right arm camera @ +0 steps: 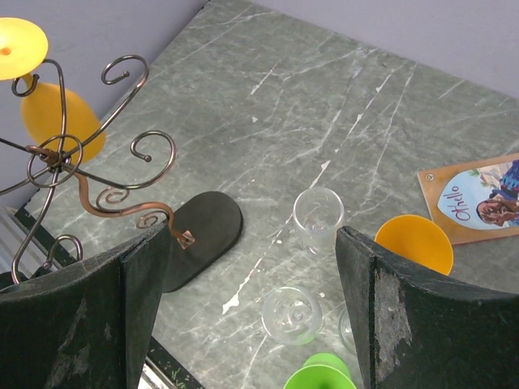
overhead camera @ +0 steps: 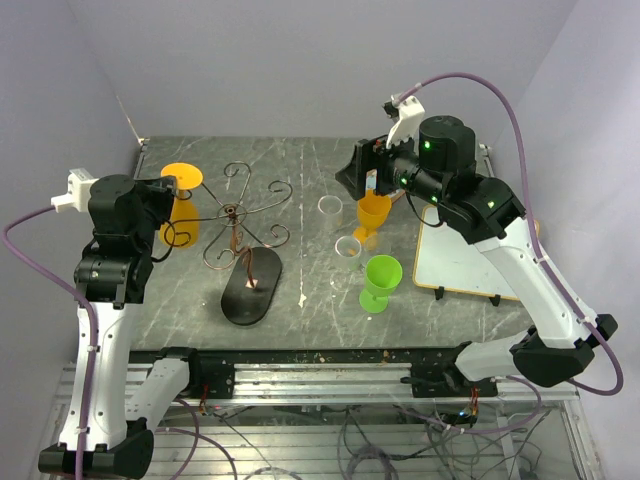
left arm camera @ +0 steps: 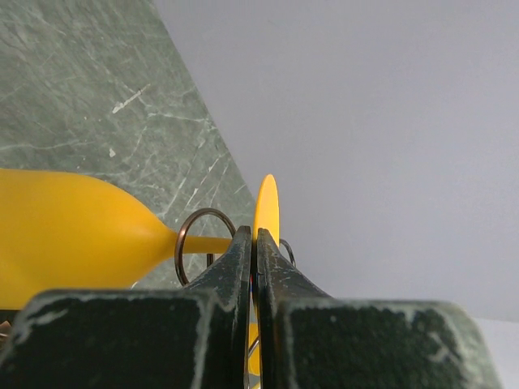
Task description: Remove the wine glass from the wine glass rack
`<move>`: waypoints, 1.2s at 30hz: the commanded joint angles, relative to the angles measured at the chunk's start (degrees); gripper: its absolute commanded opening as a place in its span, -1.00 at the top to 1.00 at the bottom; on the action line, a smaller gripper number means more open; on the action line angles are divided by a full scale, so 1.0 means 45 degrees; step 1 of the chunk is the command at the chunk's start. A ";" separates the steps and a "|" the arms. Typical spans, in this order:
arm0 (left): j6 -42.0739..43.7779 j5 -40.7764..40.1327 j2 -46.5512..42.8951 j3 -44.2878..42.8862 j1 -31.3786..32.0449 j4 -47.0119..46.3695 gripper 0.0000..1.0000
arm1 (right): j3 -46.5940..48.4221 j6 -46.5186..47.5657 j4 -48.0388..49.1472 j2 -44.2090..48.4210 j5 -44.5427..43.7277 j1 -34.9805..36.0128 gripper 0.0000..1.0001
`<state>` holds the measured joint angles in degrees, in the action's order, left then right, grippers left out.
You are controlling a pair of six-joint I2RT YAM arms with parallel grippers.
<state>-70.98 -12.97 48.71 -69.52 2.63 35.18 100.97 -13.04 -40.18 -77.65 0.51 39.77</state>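
Observation:
A yellow wine glass (overhead camera: pixel 178 222) hangs upside down on the copper wire rack (overhead camera: pixel 240 215), its round foot on top, at the left of the table. My left gripper (overhead camera: pixel 168 187) is shut on the edge of that foot. In the left wrist view the gripper (left arm camera: pixel 253 243) pinches the foot edge-on, with the wine glass (left arm camera: pixel 65 235) bowl to the left and its stem through a rack ring (left arm camera: pixel 195 223). My right gripper (overhead camera: pixel 375 178) is open and empty, well right of the rack. In the right wrist view the gripper (right arm camera: pixel 253 243) hovers over the table, with the wine glass (right arm camera: pixel 57 113) and rack (right arm camera: pixel 81 162) at far left.
The rack's dark oval base (overhead camera: pixel 252 285) lies in front of it. An orange glass (overhead camera: pixel 372 215), a green glass (overhead camera: pixel 381 280) and three clear glasses (overhead camera: pixel 330 208) (overhead camera: pixel 348 248) stand right of centre. A white board (overhead camera: pixel 465 255) lies at the right. The side walls are close.

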 commanded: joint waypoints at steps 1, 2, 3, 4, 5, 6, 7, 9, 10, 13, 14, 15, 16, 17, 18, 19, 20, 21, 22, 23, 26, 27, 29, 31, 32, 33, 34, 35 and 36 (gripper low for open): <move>-0.0052 -0.1005 -0.0145 -0.0243 0.0013 -0.0650 0.86 | -0.0093 0.0133 0.0198 0.0279 -0.0012 -0.0006 -0.64; -0.0033 -0.1080 -0.0161 -0.0249 0.0007 -0.0701 0.86 | -0.0094 0.0142 0.0194 0.0309 -0.0033 -0.0004 -0.64; -0.0011 -0.1084 -0.0167 -0.0223 0.0006 -0.0795 0.86 | -0.0111 0.0143 0.0189 0.0329 -0.0062 -0.0006 -0.64; -0.0008 -0.1031 -0.0136 -0.0185 0.0001 -0.0865 0.86 | -0.0130 0.0143 0.0183 0.0339 -0.0059 -0.0007 -0.64; -0.0023 -0.0939 -0.0072 -0.0188 0.0003 -0.0855 0.86 | -0.0127 0.0143 0.0197 0.0364 -0.0058 0.0006 -0.64; -0.0058 -0.0845 0.0012 -0.0195 0.0003 -0.0814 0.86 | -0.0115 0.0143 0.0197 0.0361 -0.0056 -0.0007 -0.65; -0.0065 -0.0730 0.0106 -0.0213 0.0001 -0.0817 0.86 | -0.0096 0.0163 0.0189 0.0343 -0.0056 -0.0007 -0.65; -0.0038 -0.0382 0.0252 -0.0180 0.0001 -0.0994 0.86 | -0.0042 0.0163 0.0144 0.0325 -0.0056 0.0003 -0.65; -0.0014 -0.0204 0.0326 -0.0177 0.0001 -0.1108 0.86 | -0.0009 0.0163 0.0122 0.0331 -0.0065 -0.0003 -0.65; -0.0016 0.0307 0.0553 -0.0229 0.0007 -0.1253 0.86 | 0.0014 0.0173 0.0142 0.0395 -0.0080 -0.0007 -0.65; -0.0077 0.0451 0.0620 -0.0235 0.0011 -0.1291 0.86 | 0.0005 0.0164 0.0151 0.0416 -0.0075 0.0005 -0.65; -0.0119 0.0594 0.0663 -0.0218 0.0002 -0.1352 0.86 | 0.0019 0.0163 0.0174 0.0436 -0.0075 0.0000 -0.66; -0.0166 0.0758 0.0705 -0.0197 0.0018 -0.1411 0.86 | 0.0023 0.0163 0.0169 0.0438 -0.0075 -0.0008 -0.66; -0.0225 0.0891 0.0711 -0.0179 0.0003 -0.1448 0.86 | 0.0024 0.0163 0.0161 0.0465 -0.0060 0.0003 -0.66; -0.0267 0.1054 0.0693 -0.0177 0.0003 -0.1474 0.86 | 0.0024 0.0151 0.0143 0.0486 -0.0071 -0.0005 -0.66; -0.0314 0.1211 0.0672 -0.0177 0.0006 -0.1497 0.86 | 0.0024 0.0159 0.0147 0.0498 -0.0057 -0.0002 -0.67; -0.0361 0.1372 0.0615 -0.0165 0.0011 -0.1495 0.86 | 0.0014 0.0148 0.0141 0.0504 -0.0066 0.0004 -0.67; -0.0455 0.1581 0.0557 -0.0149 0.0014 -0.1458 0.87 | 0.0005 0.0144 0.0138 0.0530 -0.0064 0.0007 -0.67; -0.0562 0.1817 0.0472 -0.0142 0.0010 -0.1400 0.87 | -0.0006 0.0143 0.0158 0.0545 -0.0059 -0.0007 -0.67; -0.0673 0.2054 0.0351 -0.0129 0.0009 -0.1293 0.86 | -0.0024 0.0129 0.0170 0.0554 -0.0041 -0.0004 -0.67; -0.1019 0.2486 -0.0075 0.0004 0.0002 -0.0861 0.86 | -0.0081 0.0119 0.0251 0.0611 0.0021 -0.0007 -0.68; -0.1150 0.2484 -0.0227 0.0016 0.0001 -0.0595 0.86 | -0.0092 0.0106 0.0289 0.0631 0.0044 0.0004 -0.68; -0.1354 0.2365 -0.0453 -0.0051 0.0001 0.0017 0.87 | -0.0130 0.0075 0.0365 0.0634 0.0141 0.0008 -0.68; -0.1476 0.2123 -0.0692 -0.0266 0.0017 0.0627 0.86 | -0.0123 0.0048 0.0399 0.0597 0.0220 0.0005 -0.68; -0.1532 0.1987 -0.0766 -0.0391 0.0003 0.0921 0.86 | -0.0097 0.0046 0.0378 0.0578 0.0247 0.0007 -0.68; -0.1622 0.1867 -0.0841 -0.0492 0.0011 0.1175 0.86 | -0.0079 0.0020 0.0378 0.0575 0.0266 0.0005 -0.68; -0.1740 0.1728 -0.0897 -0.0622 0.0009 0.1505 0.86 | -0.0075 0.0023 0.0388 0.0575 0.0292 0.0002 -0.68; -0.1928 0.1593 -0.0919 -0.0787 0.0002 0.1888 0.86 | -0.0064 -0.0004 0.0421 0.0590 0.0322 0.0002 -0.68; -0.2233 0.1386 -0.0897 -0.1030 0.0013 0.2414 0.86 | -0.0056 -0.0012 0.0430 0.0609 0.0341 -0.0003 -0.68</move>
<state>-77.34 -4.49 45.34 -70.11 2.63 38.63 100.66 -13.04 -40.07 -76.09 1.13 39.77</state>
